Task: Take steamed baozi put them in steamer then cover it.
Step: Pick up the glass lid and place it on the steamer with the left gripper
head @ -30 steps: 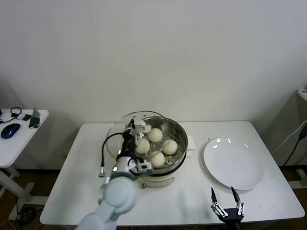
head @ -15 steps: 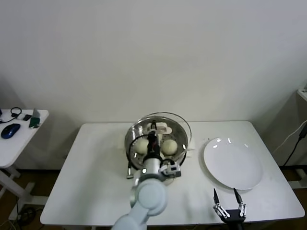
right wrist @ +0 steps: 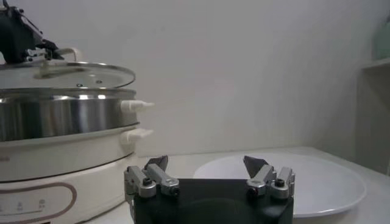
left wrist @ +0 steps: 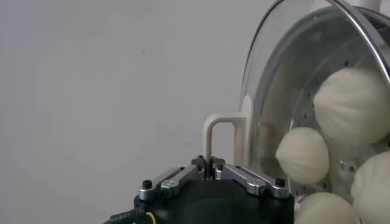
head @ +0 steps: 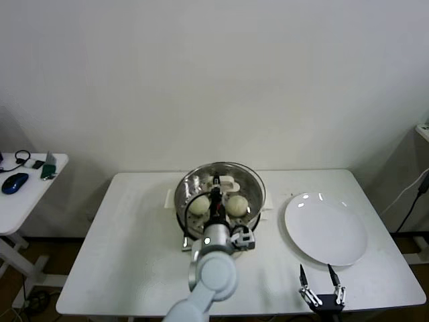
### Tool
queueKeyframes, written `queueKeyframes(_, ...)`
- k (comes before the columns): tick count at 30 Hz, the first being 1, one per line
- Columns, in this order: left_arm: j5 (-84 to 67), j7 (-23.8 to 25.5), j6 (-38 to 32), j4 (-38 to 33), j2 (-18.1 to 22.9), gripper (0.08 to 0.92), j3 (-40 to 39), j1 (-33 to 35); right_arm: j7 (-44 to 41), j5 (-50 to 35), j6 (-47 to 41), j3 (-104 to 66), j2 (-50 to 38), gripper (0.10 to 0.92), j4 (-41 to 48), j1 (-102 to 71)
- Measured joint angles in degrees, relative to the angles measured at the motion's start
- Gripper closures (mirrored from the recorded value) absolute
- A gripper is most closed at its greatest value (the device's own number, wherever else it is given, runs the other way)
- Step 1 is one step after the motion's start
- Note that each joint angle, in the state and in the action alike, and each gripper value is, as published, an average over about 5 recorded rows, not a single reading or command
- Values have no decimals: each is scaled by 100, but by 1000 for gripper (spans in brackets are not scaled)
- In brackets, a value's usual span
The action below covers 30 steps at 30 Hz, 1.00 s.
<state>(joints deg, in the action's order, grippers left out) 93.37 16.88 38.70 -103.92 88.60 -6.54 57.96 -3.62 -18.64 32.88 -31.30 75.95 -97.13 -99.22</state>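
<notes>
Left end effector [head: 216,182] is positioned above the middle of the round shiny stainless-steel steamer [head: 184,201] on its white electric base, with its jaws clamped narrow on the flat cream-white handle [left wrist: 226,139] of the round clear glass cover [head: 251,182] with a metal rim. In the head view the cover lies almost centred over the steamer's mouth. The right wrist view shows it slightly above the steel rim, level, with a thin gap visible beneath its edge; whether it touches the rim on the far side cannot be told. Through the glass the small round cream-white steamed baozi [head: 236,204] are visible on the perforated tray inside the pot: two in the head view, four in the left wrist view. The steamer stands at the rear centre of the white rectangular surface [head: 120,235]. Right end effector [head: 321,282] hovers low near the front edge of the surface on the robot's right, jaws spread wide and holding nothing. It is just in front of a large flat round white plate [head: 326,228], which lies to the right of the steamer and apart from it. A small white side table [head: 20,201] carrying a dark blue mouse [head: 14,182] stands well apart on the robot's left.
</notes>
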Motion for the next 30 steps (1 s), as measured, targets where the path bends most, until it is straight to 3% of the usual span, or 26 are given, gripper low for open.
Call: queueKeyframes(30, 50, -419, -236, 386, -67, 862, 157, 50, 0, 38, 144, -4, 45, 203, 58, -24)
